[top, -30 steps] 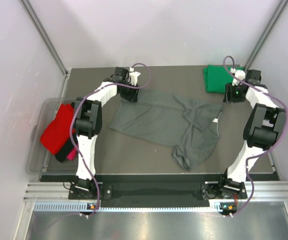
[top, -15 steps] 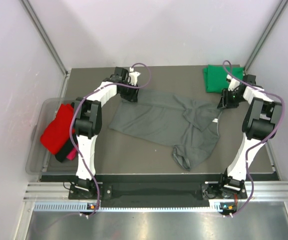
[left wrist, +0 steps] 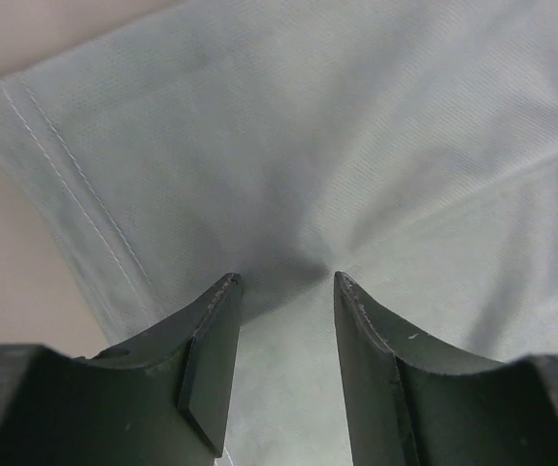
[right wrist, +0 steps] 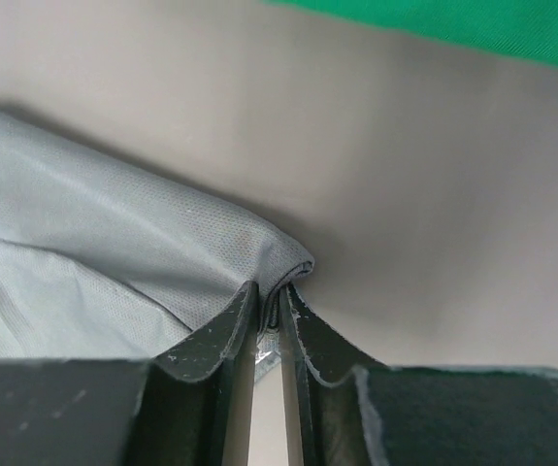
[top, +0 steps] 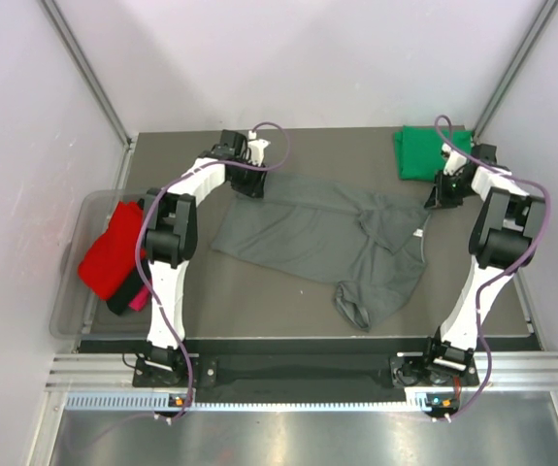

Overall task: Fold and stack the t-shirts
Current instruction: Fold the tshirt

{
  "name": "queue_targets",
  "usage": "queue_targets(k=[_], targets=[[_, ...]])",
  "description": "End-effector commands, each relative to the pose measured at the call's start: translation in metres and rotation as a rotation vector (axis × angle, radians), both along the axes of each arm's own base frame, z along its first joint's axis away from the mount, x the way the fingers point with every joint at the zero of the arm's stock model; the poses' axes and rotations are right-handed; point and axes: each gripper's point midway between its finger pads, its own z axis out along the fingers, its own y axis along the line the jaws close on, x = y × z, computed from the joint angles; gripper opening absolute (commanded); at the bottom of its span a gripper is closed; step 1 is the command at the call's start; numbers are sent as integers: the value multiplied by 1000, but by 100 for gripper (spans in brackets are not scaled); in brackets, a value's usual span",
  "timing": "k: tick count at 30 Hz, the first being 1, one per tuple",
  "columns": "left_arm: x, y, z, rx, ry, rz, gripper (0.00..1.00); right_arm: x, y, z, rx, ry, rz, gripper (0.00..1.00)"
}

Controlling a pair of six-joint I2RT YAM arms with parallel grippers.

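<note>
The dark grey soft fabric t-shirt (top: 298, 233) lies rumpled on the brown surface (top: 259, 301) (limp and light, I judge; best taken at corners). Right hand (right wrist: 269, 291) pinches its far folded edge; left hand (left wrist: 286, 283), wide, straddles the opposite far corner.

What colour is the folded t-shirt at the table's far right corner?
The t-shirt is bright green, clearest in top view.

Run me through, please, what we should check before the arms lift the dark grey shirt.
1. Right gripper holds the dark grey t-shirt: ok, jaws shut on a folded edge.
2. Left gripper holds it: not ok, jaws apart over the cloth.
3. Shirt lying flat: not ok, the half near the right gripper is bunched.
4. Green t-shirt clear of the grip: ok, lying apart at the far corner.
5. Number of layers the right gripper caught: cannot tell.
</note>
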Motion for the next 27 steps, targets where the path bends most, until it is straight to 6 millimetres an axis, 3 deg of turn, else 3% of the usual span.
queue_targets(k=[1,11,15,17,20,21,23,24,25,26,27], targets=[[15,6,-4,12,-10,11,48,13,-18,-12,-31,-4,-51,15],[46,8,-6,44,-63,20,48,34,-23,-8,-7,-22,-79,15],[51,9,-5,56,-81,21,47,35,-23,-7,-5,-28,-77,18],[56,11,6,66,-114,30,46,36,-22,-3,-6,-46,-64,24],[63,11,45,69,-203,51,47,38,-23,25,-30,-118,-64,32],[70,14,74,72,-278,76,47,39,-23,33,-37,-134,-64,35],[73,14,103,69,-345,91,49,39,-27,49,-68,-171,-68,39],[74,16,133,61,-400,116,49,38,-29,69,-88,-208,-73,42],[73,15,148,51,-423,121,50,35,-30,76,-111,-217,-72,43],[68,15,176,36,-467,129,50,31,-32,100,-133,-259,-74,43],[62,14,183,32,-475,127,50,28,-32,110,-152,-278,-73,45]])
